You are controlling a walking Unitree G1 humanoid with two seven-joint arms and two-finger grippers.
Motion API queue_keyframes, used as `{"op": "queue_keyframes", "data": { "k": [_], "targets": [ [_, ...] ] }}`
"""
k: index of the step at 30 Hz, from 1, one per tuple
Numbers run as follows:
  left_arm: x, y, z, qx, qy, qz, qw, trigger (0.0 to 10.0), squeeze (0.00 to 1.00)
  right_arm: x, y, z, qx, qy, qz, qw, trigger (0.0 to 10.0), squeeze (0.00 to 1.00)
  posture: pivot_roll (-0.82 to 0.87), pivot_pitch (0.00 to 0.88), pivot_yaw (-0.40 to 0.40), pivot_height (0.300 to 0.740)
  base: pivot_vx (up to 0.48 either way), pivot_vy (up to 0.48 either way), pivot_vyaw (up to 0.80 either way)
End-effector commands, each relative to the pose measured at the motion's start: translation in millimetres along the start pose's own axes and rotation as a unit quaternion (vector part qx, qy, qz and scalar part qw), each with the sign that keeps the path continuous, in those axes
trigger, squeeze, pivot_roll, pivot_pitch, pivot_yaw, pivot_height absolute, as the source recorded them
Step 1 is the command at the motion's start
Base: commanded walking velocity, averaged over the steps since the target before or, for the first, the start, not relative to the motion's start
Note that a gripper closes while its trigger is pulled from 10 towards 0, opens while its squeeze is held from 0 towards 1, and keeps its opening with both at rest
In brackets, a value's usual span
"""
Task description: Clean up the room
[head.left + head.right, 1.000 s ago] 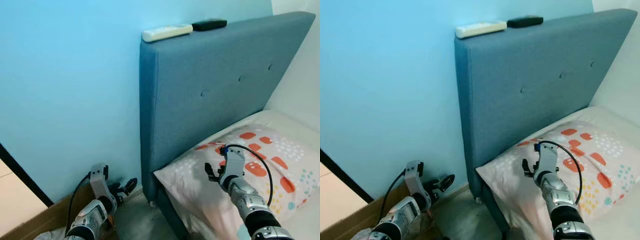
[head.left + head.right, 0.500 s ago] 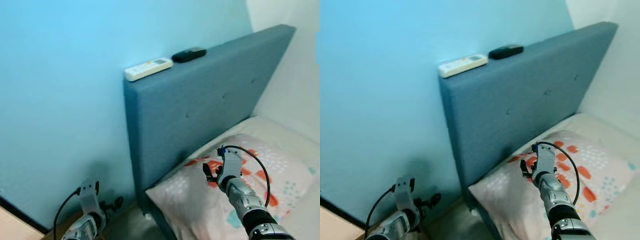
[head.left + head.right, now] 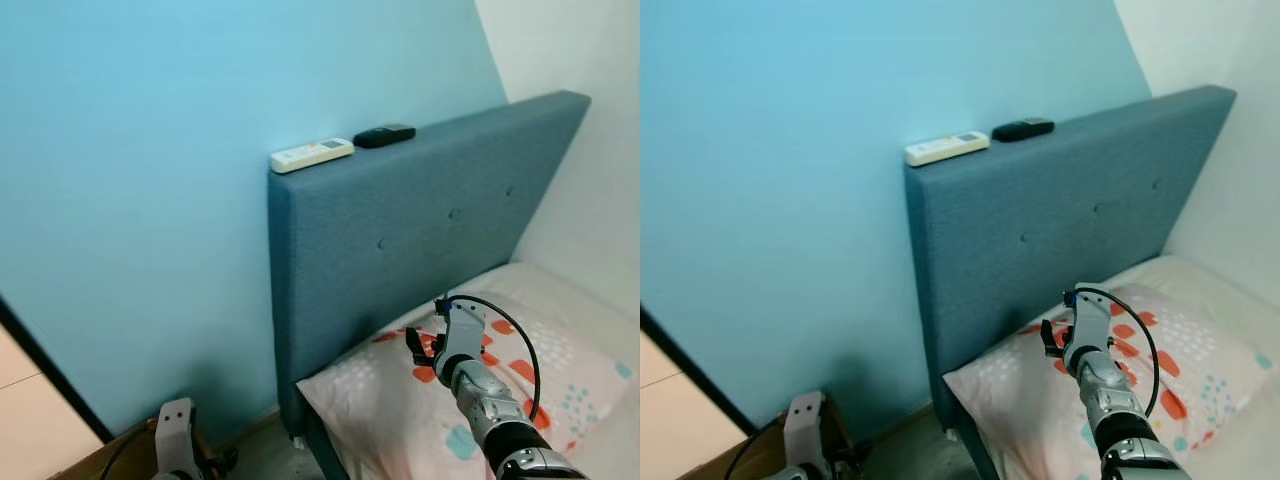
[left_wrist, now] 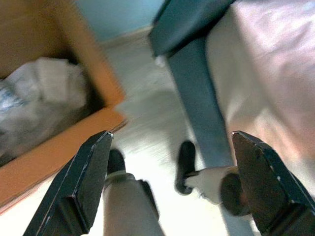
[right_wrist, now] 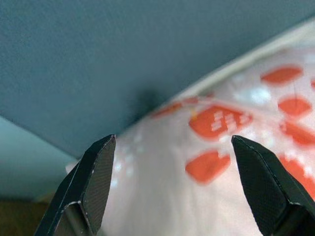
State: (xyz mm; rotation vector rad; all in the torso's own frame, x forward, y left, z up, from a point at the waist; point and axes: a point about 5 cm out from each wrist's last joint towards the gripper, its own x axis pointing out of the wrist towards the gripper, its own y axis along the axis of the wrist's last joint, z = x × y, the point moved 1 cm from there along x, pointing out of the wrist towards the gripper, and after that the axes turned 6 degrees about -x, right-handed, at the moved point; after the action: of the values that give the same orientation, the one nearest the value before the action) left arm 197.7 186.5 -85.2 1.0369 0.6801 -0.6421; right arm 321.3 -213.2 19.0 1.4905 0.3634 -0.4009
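Left eye view is showing a blue wall (image 3: 150,180) filling the nine o'clock half, with a blue-grey headboard (image 3: 420,240) standing against it from centre toward three o'clock. A bed (image 3: 590,300) is lying at five o'clock, and a pillow (image 3: 400,410) with orange patches is leaning against the headboard's foot. On the headboard's top edge a white remote (image 3: 311,154) is lying at twelve o'clock, with a black remote (image 3: 384,135) just beside it toward one o'clock; the two are looking apart, though barely. A cardboard box (image 4: 59,103) holding crumpled white material is sitting on the floor at seven o'clock, near the bed's corner.

The right gripper (image 5: 172,191) is hovering above the pillow at five o'clock, pointing toward the headboard, its fingers (image 5: 93,182) spreading wide with nothing between them. The left gripper (image 4: 172,187) is hanging low at seven o'clock beside the box, above pale floor (image 4: 147,128), its fingers (image 4: 88,182) also spreading wide and holding nothing. In the left wrist view the robot's own feet are showing on the floor beside the dark bed frame (image 4: 192,83)
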Motion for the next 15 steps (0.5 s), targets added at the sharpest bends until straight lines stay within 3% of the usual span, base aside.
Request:
{"op": "queue_keyframes", "data": {
  "k": [1,9,15],
  "targets": [
    [0.3,3,-1.7,0.012,0.010,-0.001,1.000,10.0,0.00,-5.1,-24,8.8,0.007,-0.022,-0.050,0.998,10.0,0.00,0.06,0.000,-0.029,0.740,0.000,0.000,-0.77],
    [-1.9,3,-8.6,0.020,0.026,-0.001,0.999,10.0,0.00,-13.4,-53,10.8,0.026,-0.042,-0.103,0.993,10.0,0.00,0.05,0.000,-0.027,0.740,0.000,0.000,-0.76],
    [-3.2,-2,-11.8,0.028,0.034,-0.013,0.999,10.0,0.00,-14.6,-58,10.6,0.024,-0.044,-0.114,0.992,10.0,0.00,0.05,0.000,-0.024,0.740,0.000,0.000,-0.76]
  ]
}}
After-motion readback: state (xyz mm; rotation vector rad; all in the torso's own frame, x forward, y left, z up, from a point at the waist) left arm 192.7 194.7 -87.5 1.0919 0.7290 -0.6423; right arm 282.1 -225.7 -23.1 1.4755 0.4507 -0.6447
